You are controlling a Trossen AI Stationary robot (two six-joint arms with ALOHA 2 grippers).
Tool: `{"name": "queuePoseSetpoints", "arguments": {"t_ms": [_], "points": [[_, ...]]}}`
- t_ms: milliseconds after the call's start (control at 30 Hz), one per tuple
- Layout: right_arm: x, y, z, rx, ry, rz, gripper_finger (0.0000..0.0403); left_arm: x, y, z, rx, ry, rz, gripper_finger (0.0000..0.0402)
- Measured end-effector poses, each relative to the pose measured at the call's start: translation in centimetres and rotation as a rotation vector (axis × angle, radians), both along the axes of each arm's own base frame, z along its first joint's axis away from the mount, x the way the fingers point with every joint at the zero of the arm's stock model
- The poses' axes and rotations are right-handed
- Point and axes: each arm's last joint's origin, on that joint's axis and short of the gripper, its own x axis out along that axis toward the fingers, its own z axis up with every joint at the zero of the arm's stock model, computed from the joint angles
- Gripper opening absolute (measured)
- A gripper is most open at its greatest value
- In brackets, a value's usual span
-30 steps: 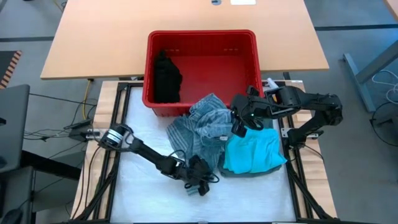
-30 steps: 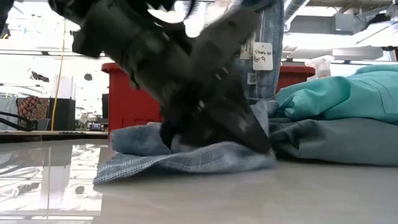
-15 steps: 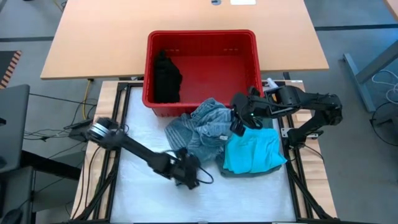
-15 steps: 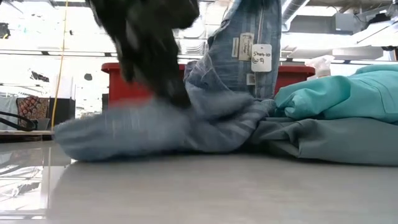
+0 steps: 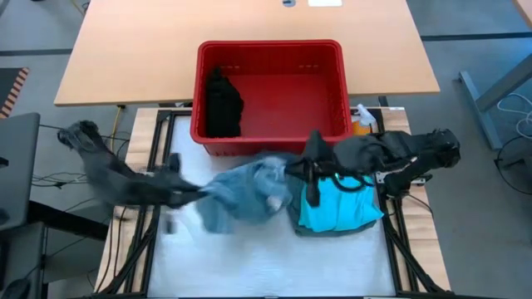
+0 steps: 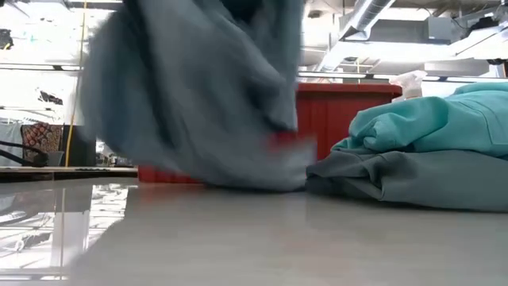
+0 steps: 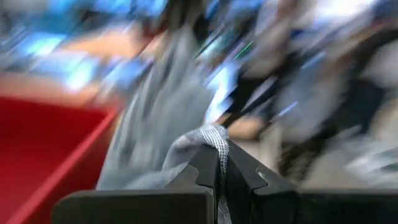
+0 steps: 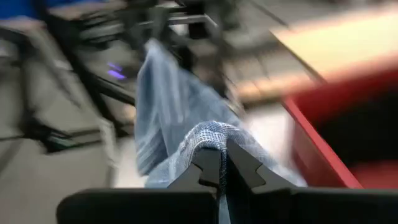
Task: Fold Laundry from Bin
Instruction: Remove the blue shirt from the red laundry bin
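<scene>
- High view: striped cloth [image 5: 245,193] is hanging stretched between both grippers, in front of the bin [image 5: 270,58], centre of the white mat [image 5: 249,266].
- Left gripper [image 5: 193,193] is sitting at 9 o'clock of the cloth, fingers pressed together on its edge; left arm is showing blurred, reaching in from the table's left side.
- Left wrist view: both dark fingers [image 7: 239,177] are meeting with a fold of striped cloth [image 7: 208,135] pinched between them; the rest of the cloth is trailing away toward the red bin wall [image 7: 56,149].
- Right gripper [image 5: 309,170] is sitting at 3 o'clock of the cloth, near the bin's front right corner, just above the teal pile.
- Right wrist view: fingers [image 8: 239,171] are closed on a bunched corner of striped cloth [image 8: 208,135]; cloth is stretching away from the gripper, bin edge [image 8: 323,165] beside it.
- Low view: cloth [image 6: 198,87] is hanging lifted, its lower edge touching or nearly touching the mat; cannot tell which through the blur.
- Teal garment [image 5: 337,203] is lying folded on top of a grey-green garment [image 6: 413,179], at 4 o'clock of the bin, right side of the mat.
- Black garment [image 5: 223,104] is lying inside the bin, against its left wall.
- Spray bottle [image 5: 363,120] is standing just right of the bin.
</scene>
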Motion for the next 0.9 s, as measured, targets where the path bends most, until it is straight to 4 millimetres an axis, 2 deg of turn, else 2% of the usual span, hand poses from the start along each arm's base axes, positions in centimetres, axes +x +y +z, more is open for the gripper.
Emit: {"name": "queuePoseSetpoints", "arguments": {"t_ms": [167, 267, 333, 400, 467, 567, 667, 767, 900], "points": [[-0.7, 3.4, 2.4, -0.141, -0.235, 0.207, 0.0027, -5.4, 0.4, 5.4, 0.101, -0.454, -0.381, 0.0000], [-1.7, 5.1, 4.0, -0.242, -0.360, 0.282, 0.0027, -7.0, 0.5, 6.8, 0.219, -0.680, -0.533, 0.0000], [-2.3, 5.9, 4.8, -0.290, -0.431, 0.304, 0.0027, -7.3, 0.4, 7.1, 0.279, -0.755, -0.564, 0.0000], [-2.8, 6.0, 5.2, -0.325, -0.431, 0.242, 0.0026, -7.4, 0.4, 7.1, 0.318, -0.768, -0.555, 0.0000], [-2.9, 5.4, 5.0, -0.312, -0.354, 0.047, 0.0026, -7.2, 0.4, 6.9, 0.335, -0.726, -0.510, 0.0000], [-2.5, 3.1, 3.3, -0.218, -0.176, -0.199, 0.0026, -6.7, 0.9, 6.6, 0.297, -0.583, -0.302, 0.0000], [-1.9, 0.5, 0.5, -0.017, 0.046, -0.227, 0.0026, -6.4, 1.8, 5.9, 0.236, -0.367, -0.030, 0.0000], [-1.4, -1.7, -3.6, 0.124, 0.356, -0.349, 0.0026, -6.1, 2.2, 4.4, 0.228, -0.162, 0.185, 0.0000], [-1.2, -3.8, -9.6, 0.158, 0.774, -0.595, 0.0026, -5.6, 2.8, 1.2, 0.214, 0.001, 0.385, 0.0000]]}}
